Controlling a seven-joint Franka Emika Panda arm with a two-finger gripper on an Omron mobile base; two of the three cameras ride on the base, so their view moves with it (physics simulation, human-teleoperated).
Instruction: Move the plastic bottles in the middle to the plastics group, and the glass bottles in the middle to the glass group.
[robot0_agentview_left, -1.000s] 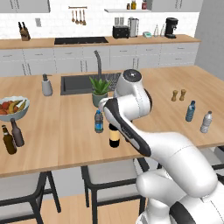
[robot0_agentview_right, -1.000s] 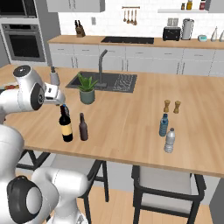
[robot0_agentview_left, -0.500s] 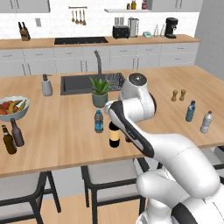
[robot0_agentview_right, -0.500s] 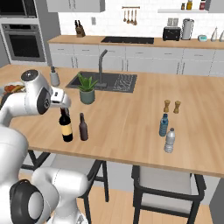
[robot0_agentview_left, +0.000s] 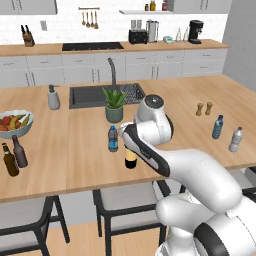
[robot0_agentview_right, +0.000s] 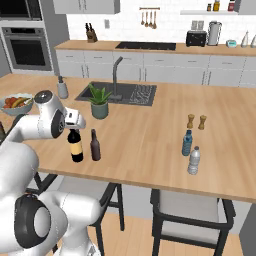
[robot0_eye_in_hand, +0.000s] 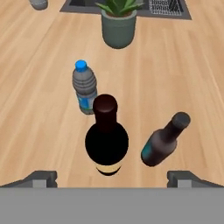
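At the far left of the wooden island counter in the left base view stood the glass group, an amber bottle and a plain grey-brown bottle just beside each other near the front edge, with a fruit bowl behind them. Further along, a grey soap dispenser sat by the sink, and a potted plant stood at the sink's front rim. In the middle, the small water bottle with its blue cap stood upright just left of the black wine bottle, whose tan label showed below the arm. The gripper hung directly above the wine bottle, its fingertips spread wide above the bottle's body and touching nothing. The brown beer bottle stood just right of the wine bottle; from the right base view the wine bottle and beer bottle stood close but apart. Well to the right were two small wooden mills, and beyond them the plastics group: a blue-tinted bottle and a clear pale-capped bottle, near each other by the counter's right end.
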